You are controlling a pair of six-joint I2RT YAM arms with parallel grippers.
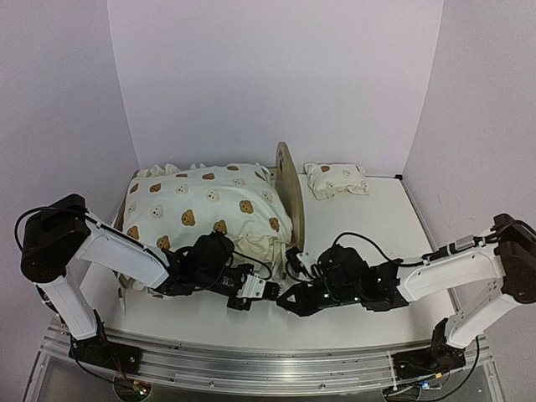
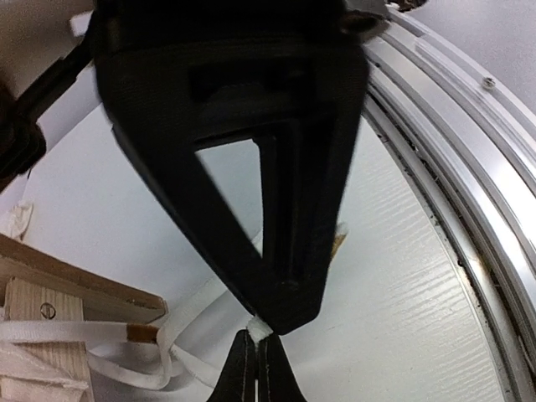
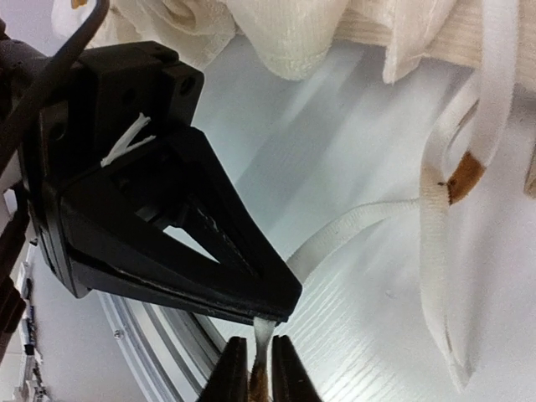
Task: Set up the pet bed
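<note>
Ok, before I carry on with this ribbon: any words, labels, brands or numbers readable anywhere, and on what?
None: no readable text in any view.
The bedding and pillow carry only printed bear faces, no letters.
The headboard and ribbon show no label, brand or number.

Bright even overhead light, soft shadows, wrist views blurred up close

The small light-wood pet bed sits flat, its round headboard standing up at the right end.
</note>
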